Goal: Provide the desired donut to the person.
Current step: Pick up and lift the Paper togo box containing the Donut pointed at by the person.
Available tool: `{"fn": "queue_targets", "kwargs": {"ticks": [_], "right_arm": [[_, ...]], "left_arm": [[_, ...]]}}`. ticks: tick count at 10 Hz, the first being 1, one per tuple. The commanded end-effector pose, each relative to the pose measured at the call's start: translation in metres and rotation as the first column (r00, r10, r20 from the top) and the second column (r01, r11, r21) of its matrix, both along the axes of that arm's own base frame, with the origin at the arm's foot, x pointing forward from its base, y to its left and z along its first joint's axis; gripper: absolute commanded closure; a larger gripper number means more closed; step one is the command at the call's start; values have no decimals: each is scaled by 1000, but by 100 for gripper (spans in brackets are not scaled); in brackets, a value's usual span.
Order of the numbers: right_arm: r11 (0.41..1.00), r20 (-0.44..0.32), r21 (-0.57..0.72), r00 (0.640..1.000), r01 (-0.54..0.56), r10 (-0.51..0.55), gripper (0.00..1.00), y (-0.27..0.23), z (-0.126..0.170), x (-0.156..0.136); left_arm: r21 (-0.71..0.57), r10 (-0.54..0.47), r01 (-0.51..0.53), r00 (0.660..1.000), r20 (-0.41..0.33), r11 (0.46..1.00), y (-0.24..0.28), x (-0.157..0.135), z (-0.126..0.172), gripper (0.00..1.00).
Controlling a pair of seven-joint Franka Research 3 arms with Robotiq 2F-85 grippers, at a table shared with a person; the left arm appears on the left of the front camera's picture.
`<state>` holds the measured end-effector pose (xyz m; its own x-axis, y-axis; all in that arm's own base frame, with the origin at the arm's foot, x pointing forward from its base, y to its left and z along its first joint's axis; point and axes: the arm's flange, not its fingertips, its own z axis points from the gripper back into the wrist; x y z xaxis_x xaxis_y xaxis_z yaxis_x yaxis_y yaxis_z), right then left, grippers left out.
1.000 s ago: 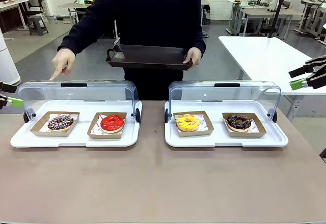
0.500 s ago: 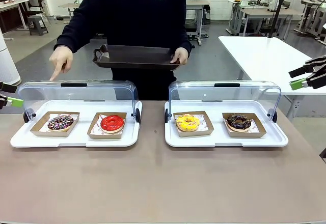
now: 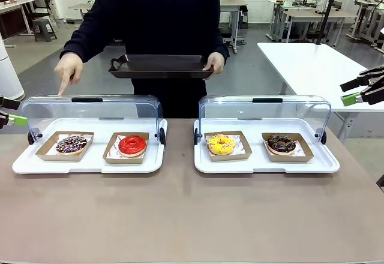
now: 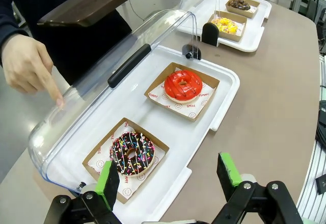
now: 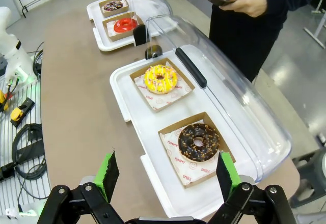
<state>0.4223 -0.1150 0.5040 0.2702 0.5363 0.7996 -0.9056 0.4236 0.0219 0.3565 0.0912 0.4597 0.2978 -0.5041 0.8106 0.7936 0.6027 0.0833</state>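
Sprinkled donut before clear lid, pointed at (hand behind lid); left gripper, right gripper agape, empty; risk: grabbing red donut through misread pointing.

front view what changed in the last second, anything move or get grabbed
The person stepped toward the robot's left, carrying the dark tray the same way. The pointing hand drifted slightly left too, finger still aimed down over the left case's lid. Nothing was grabbed or released. The four donuts, the left gripper and the right gripper stayed put, jaws open.
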Motion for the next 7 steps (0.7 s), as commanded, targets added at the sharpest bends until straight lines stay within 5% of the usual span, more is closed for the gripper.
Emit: {"fn": "queue_targets", "kwargs": {"ticks": [1, 7], "right_arm": [[1000, -7, 1, 1000, -10, 10, 0, 1, -2, -1], [1000, -7, 1, 1000, -10, 10, 0, 1, -2, -1]], "left_arm": [[-12, -12, 12, 1000, 21, 1000, 3, 3, -2, 0], [-12, -12, 12, 1000, 21, 1000, 3, 3, -2, 0]]}}
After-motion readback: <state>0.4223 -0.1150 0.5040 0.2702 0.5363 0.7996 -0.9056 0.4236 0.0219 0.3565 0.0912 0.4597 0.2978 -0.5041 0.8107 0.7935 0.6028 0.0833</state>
